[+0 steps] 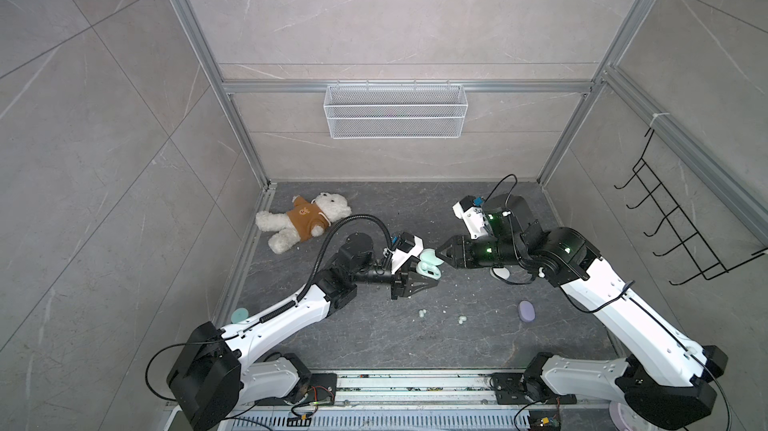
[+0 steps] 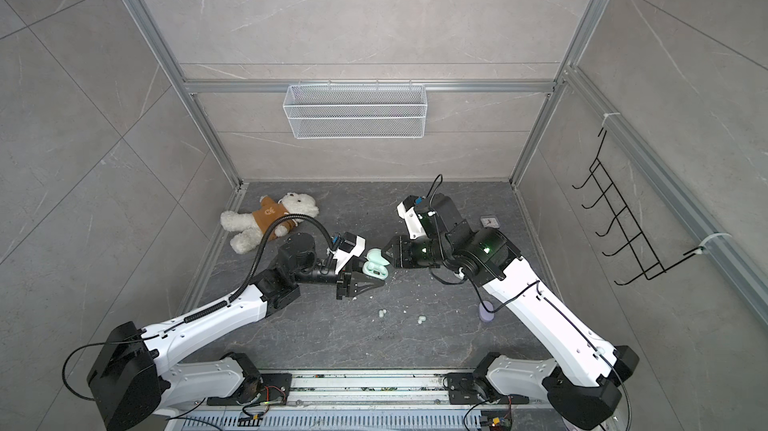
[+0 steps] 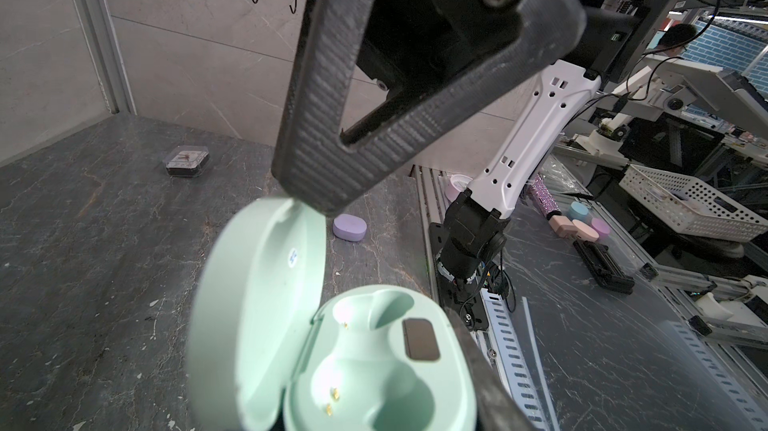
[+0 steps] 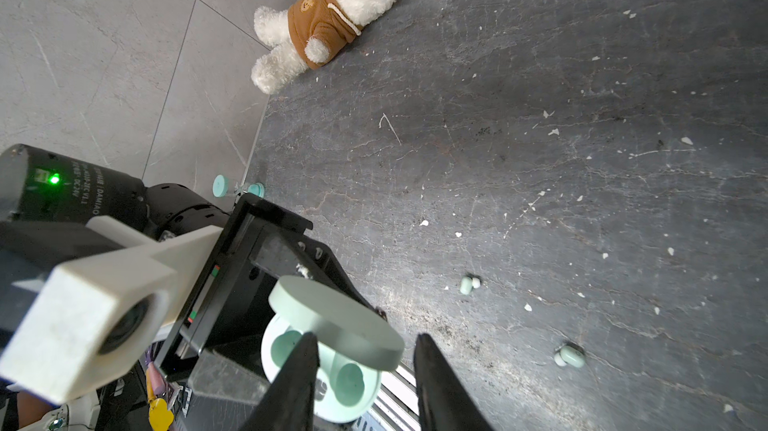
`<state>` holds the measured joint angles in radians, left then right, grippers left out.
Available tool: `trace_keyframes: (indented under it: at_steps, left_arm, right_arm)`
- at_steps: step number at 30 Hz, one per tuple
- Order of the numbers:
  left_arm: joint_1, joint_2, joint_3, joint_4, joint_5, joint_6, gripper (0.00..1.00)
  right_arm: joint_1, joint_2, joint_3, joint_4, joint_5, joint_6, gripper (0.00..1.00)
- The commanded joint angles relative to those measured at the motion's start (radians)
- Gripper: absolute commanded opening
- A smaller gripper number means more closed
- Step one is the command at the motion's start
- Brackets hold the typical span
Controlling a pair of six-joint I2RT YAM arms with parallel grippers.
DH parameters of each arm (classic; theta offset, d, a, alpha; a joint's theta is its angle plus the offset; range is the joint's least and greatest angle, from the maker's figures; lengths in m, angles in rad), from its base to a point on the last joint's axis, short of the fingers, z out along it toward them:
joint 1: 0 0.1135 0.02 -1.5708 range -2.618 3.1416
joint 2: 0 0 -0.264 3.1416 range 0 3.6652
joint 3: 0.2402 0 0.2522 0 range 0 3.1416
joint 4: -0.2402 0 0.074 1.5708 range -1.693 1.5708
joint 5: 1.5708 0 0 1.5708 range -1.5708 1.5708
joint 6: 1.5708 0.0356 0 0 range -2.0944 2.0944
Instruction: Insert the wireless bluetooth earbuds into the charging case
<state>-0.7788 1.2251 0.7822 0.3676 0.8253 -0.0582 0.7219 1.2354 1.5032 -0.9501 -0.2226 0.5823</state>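
**Presented open for loading; nothing seated yet**

Found the charging case (image 1: 429, 261), mint green, clamped in the left gripper (image 1: 429, 274) just below centre of both top views, apparently raised off the tabletop (image 1: 374, 337). Recorded that gripper as closed tight on the base, with one finger (image 3: 490, 370) running along the base at lower right of the left wrist view. Noted the lid hinged up and both wells bare, with gold contacts exposed. Judged this a deliberate presentation: held up and turned toward the opposite arm so as to receive a bud from that side.

Found the right gripper (image 4: 365, 337) meeting the case from the right of centre in both top views. Recorded its fingers as part-way apart, with nothing seen clamped between them. Noted one fingertip (image 3: 309, 200) touching the lid rim at mid-frame of the left wrist view. Judged that contact to be propping the lid open, not carrying anything.

Located a first earbud (image 1: 422, 313) and a second earbud (image 1: 460, 319), both mint, lying loose on the tabletop below centre. Placed both well apart from either set of fingers and lower in frame than the case. Could not make out any lilac or white bud.

Logged a closed lilac case (image 1: 527, 310) lower right of centre and a plush bear (image 1: 305, 221) at upper left of the tabletop, neither touched.
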Motion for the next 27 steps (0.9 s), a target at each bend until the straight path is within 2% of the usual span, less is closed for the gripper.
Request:
trace_keyframes:
  at_steps: [1,15,22,27]
  left_arm:
    - [-0.004,-0.042,0.031,0.068,0.044,0.004,0.28]
    - [-0.004,-0.059,0.035,0.035,0.003,0.019,0.28]
    - [-0.004,-0.076,0.016,0.061,-0.007,-0.001,0.28]
    - [-0.003,-0.110,-0.001,0.070,-0.021,-0.011,0.28]
  right_arm:
    - [0.007,0.012,0.017,-0.051,0.025,-0.017,0.42]
    - [0.005,-0.086,0.059,-0.095,-0.006,0.068,0.53]
    - [0.005,-0.147,0.041,-0.136,0.076,0.140,0.57]
    - [0.001,-0.194,-0.094,-0.172,0.191,0.257,0.63]
